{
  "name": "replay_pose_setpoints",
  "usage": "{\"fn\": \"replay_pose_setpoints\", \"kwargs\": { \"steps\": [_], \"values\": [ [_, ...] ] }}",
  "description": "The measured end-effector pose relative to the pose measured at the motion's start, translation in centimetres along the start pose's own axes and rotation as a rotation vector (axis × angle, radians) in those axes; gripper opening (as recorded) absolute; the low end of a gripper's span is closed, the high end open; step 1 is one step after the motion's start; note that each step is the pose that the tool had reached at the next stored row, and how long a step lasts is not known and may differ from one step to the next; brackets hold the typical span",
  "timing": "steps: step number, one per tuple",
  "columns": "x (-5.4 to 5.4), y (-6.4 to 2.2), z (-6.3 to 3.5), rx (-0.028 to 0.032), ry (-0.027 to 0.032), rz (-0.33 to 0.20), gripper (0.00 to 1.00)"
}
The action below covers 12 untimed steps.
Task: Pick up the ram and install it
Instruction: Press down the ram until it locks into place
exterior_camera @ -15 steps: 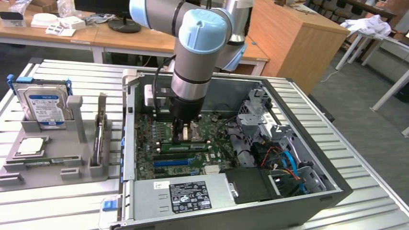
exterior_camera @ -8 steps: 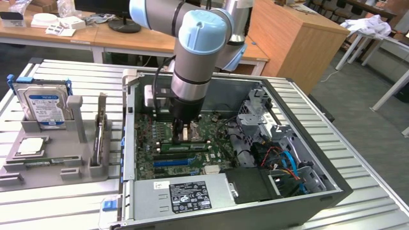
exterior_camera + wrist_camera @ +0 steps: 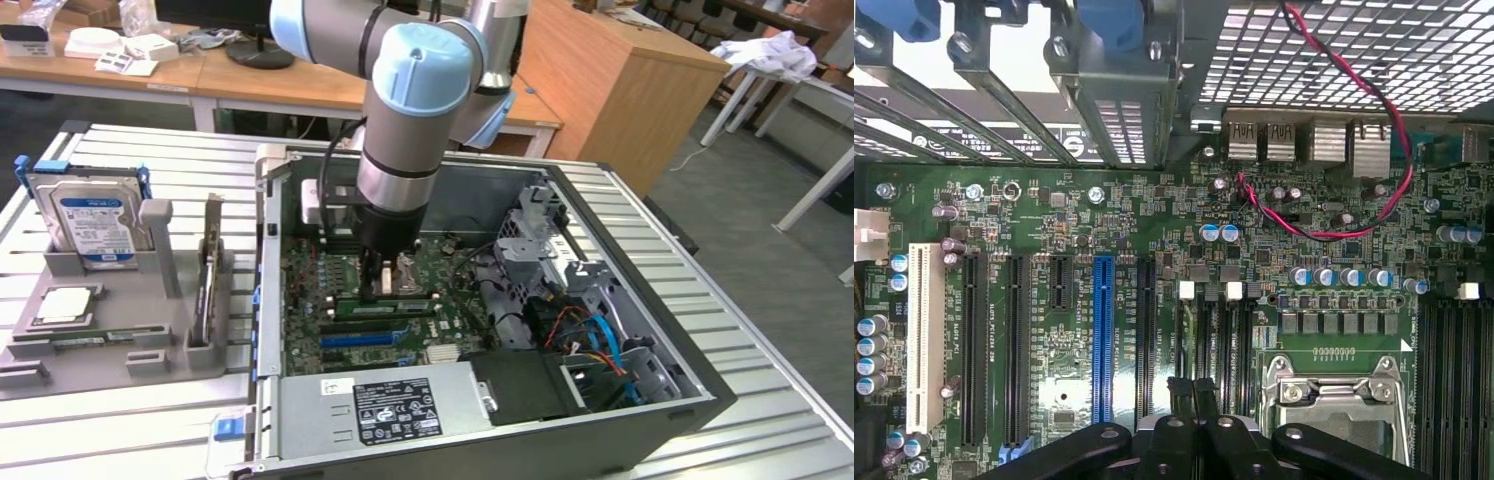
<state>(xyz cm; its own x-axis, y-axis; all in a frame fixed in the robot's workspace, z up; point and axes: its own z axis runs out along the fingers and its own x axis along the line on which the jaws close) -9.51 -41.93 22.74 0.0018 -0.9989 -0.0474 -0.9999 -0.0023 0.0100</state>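
— While the arm hangs in the open case (image 3: 694, 395), what is the gripper (image 3: 387, 290) doing?

— Its black fingers (image 3: 1172, 432) are pressed together, with nothing visibly clamped between them. The tips sit just beside the metal CPU socket (image 3: 1334, 400), over the long black slots (image 3: 1219, 335) with white end clips.

— And the ram (image 3: 380, 311)?

— As far as I can make out, it is the thin green strip lying along those slots, next to the socket and right under the fingertips. It is flat, narrow and edge-on, so its chips are not readable. From the wrist camera the fingers cover that stretch of slot.

— What else lies around the socket?

— A glossy blue plastic slot (image 3: 1103, 340) stands a few slots away from it, amid the green board's small round capacitors. A twisted red-and-black wire (image 3: 1324, 232) loops beyond the socket, below perforated sheet metal. The socket's near edge is hidden by the gripper body.
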Motion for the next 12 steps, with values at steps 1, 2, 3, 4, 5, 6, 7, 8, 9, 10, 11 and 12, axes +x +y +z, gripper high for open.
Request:
{"fn": "replay_pose_setpoints", "kwargs": {
  "steps": [1,2,3,4,5,6,7,8,9,10,11,12],
  "values": [
    [0.03,0.0,0.04,0.0,-0.0001,0.0,0.11],
    [0.05,0.0,0.06,-0.0001,0.0,0.0,0.11],
    [0.05,0.0,0.06,-0.0001,0.0001,0.0,0.11],
    [0.06,-0.01,0.06,-0.0001,0.0002,0.0,0.11],
    [0.06,-0.01,0.06,-0.0002,0.0003,0.0,0.11],
    [0.06,-0.01,0.06,-0.0002,0.0002,0.0,0.11],
    [0.06,-0.01,0.06,-0.0001,0.0002,0.0,0.11],
    [0.07,0.0,0.07,-0.0002,0.0003,0.0,0.11],
    [0.09,0.0,0.11,-0.0002,0.0002,0.0,0.11],
    [0.09,0.0,0.13,-0.0003,0.0003,0.0,0.11],
    [0.09,0.0,0.14,-0.0002,0.0003,0.0,0.11],
    [0.09,-0.01,0.14,-0.0002,0.0002,0.0,0.11]
  ]
}}
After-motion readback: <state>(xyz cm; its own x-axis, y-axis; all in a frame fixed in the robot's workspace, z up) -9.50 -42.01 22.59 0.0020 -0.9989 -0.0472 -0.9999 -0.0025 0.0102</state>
